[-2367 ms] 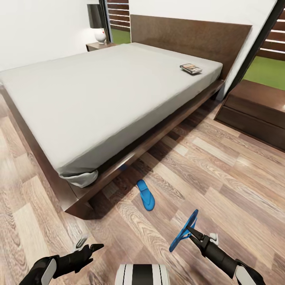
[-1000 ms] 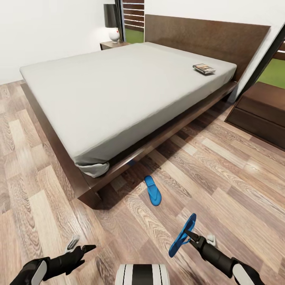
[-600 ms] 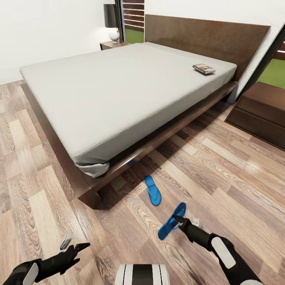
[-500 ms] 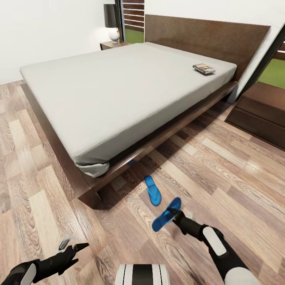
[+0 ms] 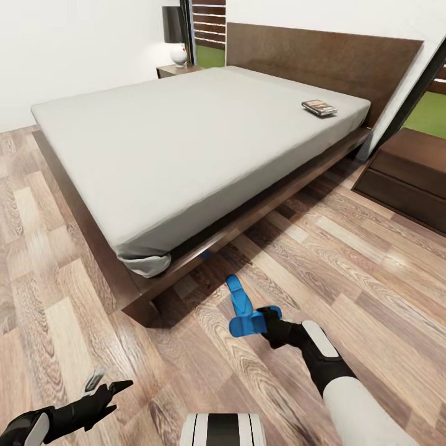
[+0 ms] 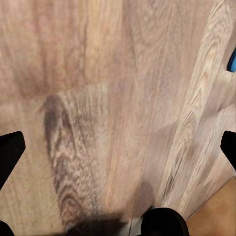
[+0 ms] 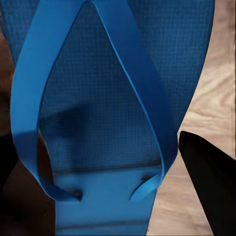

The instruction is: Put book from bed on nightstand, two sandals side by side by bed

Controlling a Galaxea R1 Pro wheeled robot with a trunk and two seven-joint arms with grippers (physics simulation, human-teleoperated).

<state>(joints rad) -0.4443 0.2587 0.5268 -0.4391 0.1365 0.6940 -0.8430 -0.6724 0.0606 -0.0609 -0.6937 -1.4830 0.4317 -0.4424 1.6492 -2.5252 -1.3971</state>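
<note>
Right gripper (image 5: 263,319) clamps one sandal (image 5: 246,324) low over the floor (image 5: 347,260), just beside the other sandal (image 5: 237,294) near the bed (image 5: 186,142). Book (image 5: 319,108) on mattress. Left gripper (image 5: 105,387) spread, empty.

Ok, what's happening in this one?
The right hand holds one blue sandal low over the floor, right beside the other sandal lying next to the bed. The left hand hangs open and empty. The book is on the mattress, not yet moved.
</note>
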